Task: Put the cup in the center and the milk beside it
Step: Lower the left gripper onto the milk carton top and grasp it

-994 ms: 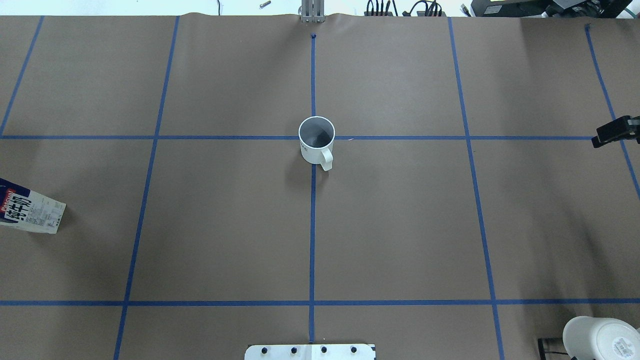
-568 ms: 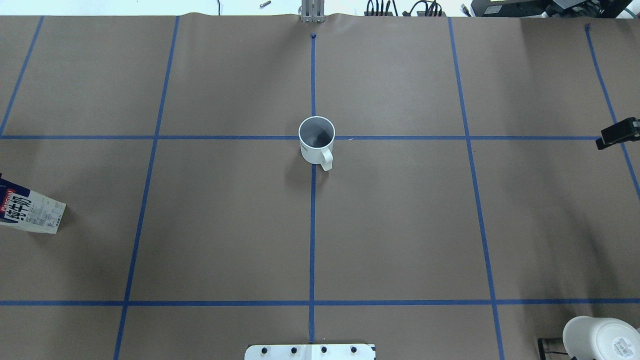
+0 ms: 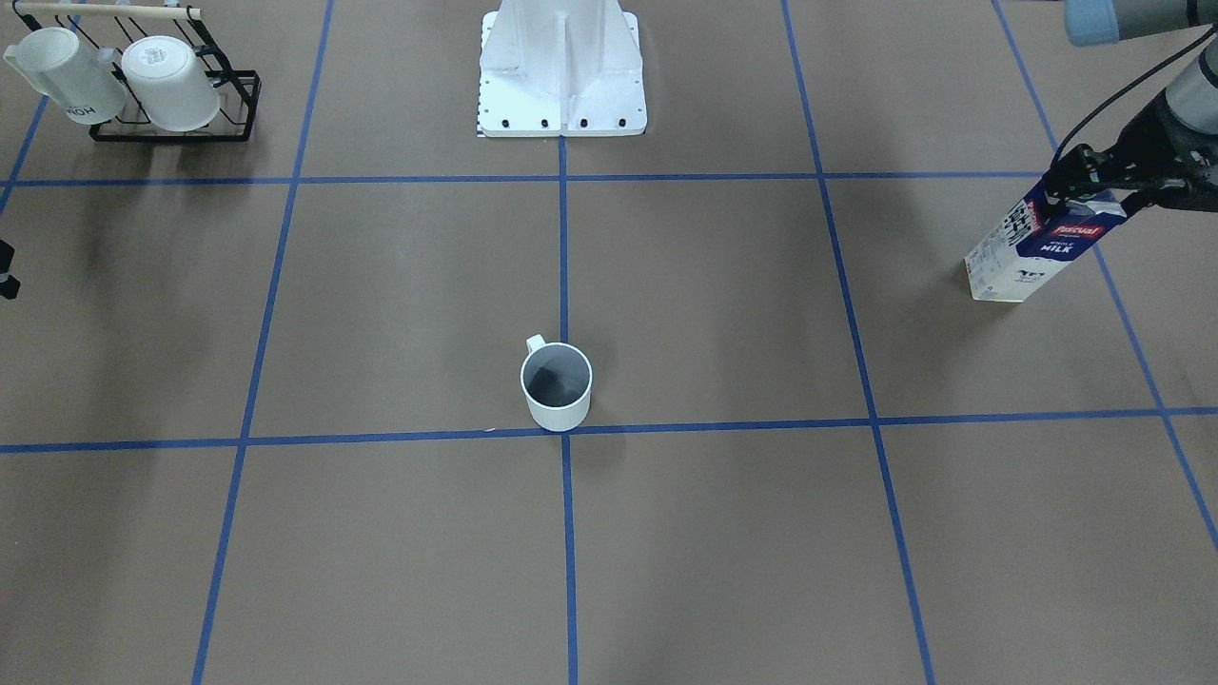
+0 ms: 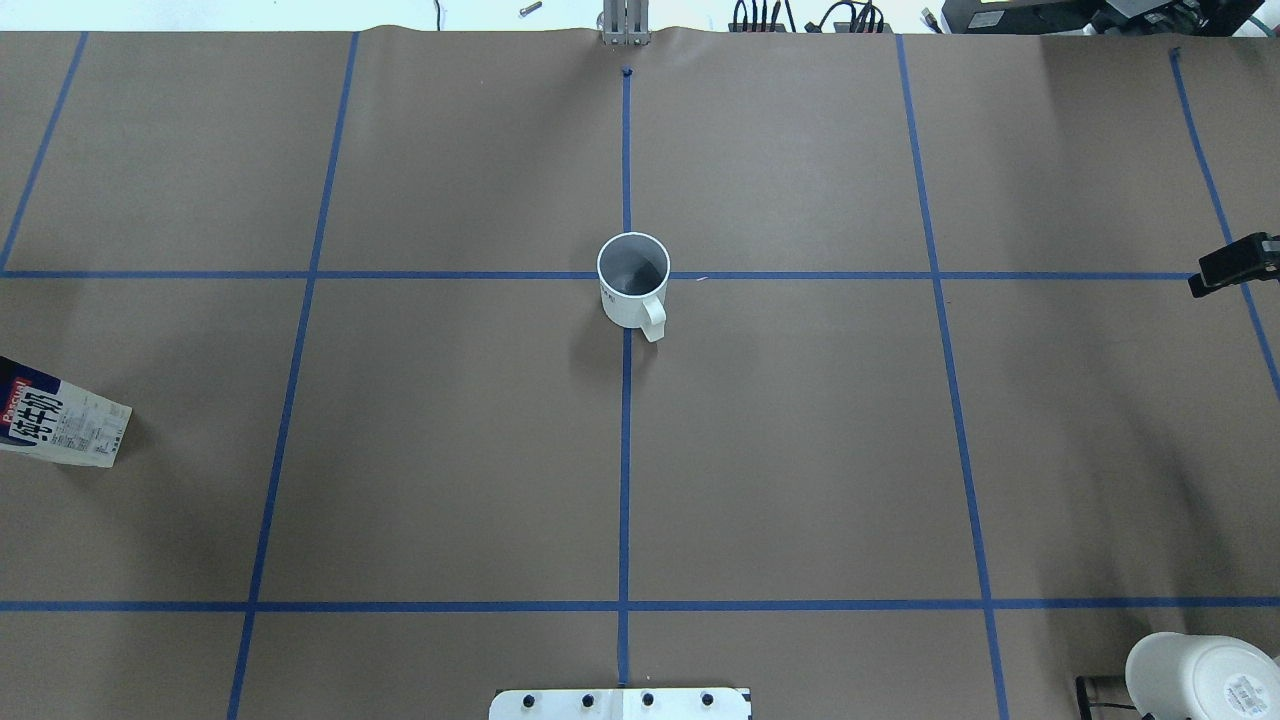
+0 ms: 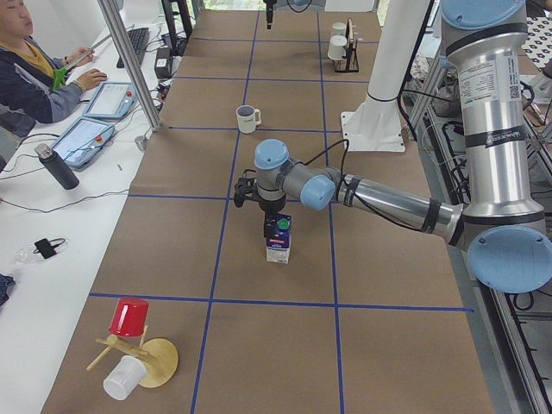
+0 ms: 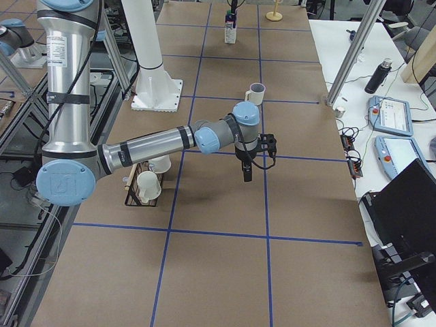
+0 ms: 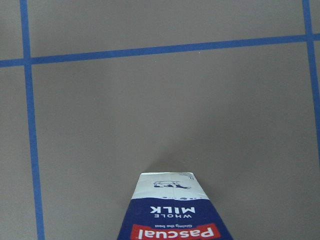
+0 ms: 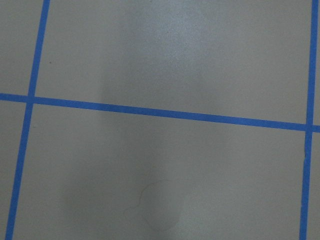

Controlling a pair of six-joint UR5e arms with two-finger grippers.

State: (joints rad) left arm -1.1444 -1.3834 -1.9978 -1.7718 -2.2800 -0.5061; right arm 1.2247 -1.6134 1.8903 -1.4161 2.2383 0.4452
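The white cup [image 4: 633,285] stands upright on the centre tape crossing, its handle toward the robot; it also shows in the front view [image 3: 557,385]. The milk carton [image 3: 1032,247] stands upright far off on my left side, cut by the overhead view's left edge [image 4: 60,425], and fills the bottom of the left wrist view [image 7: 172,215]. My left gripper [image 3: 1092,193] straddles the carton's top, its jaws apparently a little apart from it. My right gripper [image 4: 1232,266] is empty at the table's right edge; it is open.
A black rack with two white mugs [image 3: 162,86] stands at the robot's near right corner. The white robot base [image 3: 561,76] is at the near edge. A red cup on a wooden stand [image 5: 129,319] sits beyond the carton. An operator [image 5: 34,69] sits across the table.
My right gripper has hardly moved. The cup and the carton have stayed in place.
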